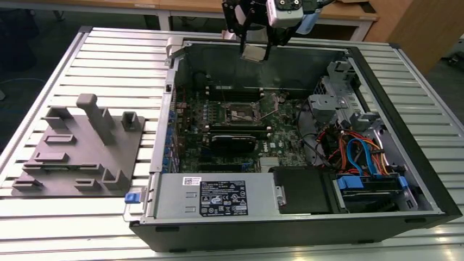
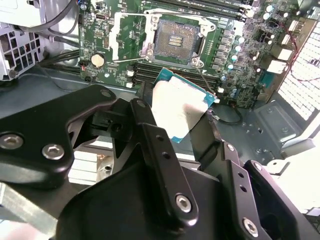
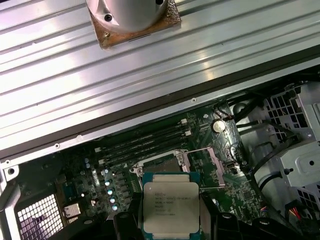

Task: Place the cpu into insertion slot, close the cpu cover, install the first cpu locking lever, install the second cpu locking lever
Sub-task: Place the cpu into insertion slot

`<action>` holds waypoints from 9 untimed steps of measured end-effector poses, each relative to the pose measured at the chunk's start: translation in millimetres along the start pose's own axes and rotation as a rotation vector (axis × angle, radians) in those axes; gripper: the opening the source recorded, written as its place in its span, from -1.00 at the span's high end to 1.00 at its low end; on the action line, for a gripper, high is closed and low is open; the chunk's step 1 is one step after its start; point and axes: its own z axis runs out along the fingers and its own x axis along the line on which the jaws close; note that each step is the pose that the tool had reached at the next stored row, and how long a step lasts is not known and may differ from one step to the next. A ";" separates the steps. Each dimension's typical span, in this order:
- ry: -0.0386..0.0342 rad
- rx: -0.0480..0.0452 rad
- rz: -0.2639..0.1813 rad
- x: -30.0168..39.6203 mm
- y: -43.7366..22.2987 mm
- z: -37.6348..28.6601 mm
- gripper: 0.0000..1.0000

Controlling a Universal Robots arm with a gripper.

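My gripper (image 1: 255, 53) hangs above the far wall of the open computer case (image 1: 406, 109), shut on the cpu (image 1: 255, 53), a flat square chip with a silvery top. In both wrist views the cpu (image 2: 181, 111) (image 3: 171, 207) sits clamped between two black fingers (image 2: 150, 120). The insertion slot (image 1: 242, 112) (image 2: 174, 42) (image 3: 161, 162) lies below on the green board, its dark centre bare. Beside it the cpu cover (image 2: 126, 36) (image 3: 211, 166), a silver frame, is swung open. Thin wire levers (image 2: 204, 80) stand loose next to the slot.
Black memory slots (image 2: 160, 70) run beside the slot. A grey power supply (image 1: 210, 198), drive cages (image 1: 340, 98) and coloured cables (image 1: 355, 155) crowd the case's near side and the exterior view's right. A grey fixture block (image 1: 83, 147) stands on the slatted table (image 1: 108, 54).
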 end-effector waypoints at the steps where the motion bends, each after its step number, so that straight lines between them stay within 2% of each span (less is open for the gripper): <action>1: 0.0000 0.0000 0.000 0.0 0.0 0.0 -0.07; 9: -0.0008 -0.0002 0.009 0.0 0.0 0.0 -0.07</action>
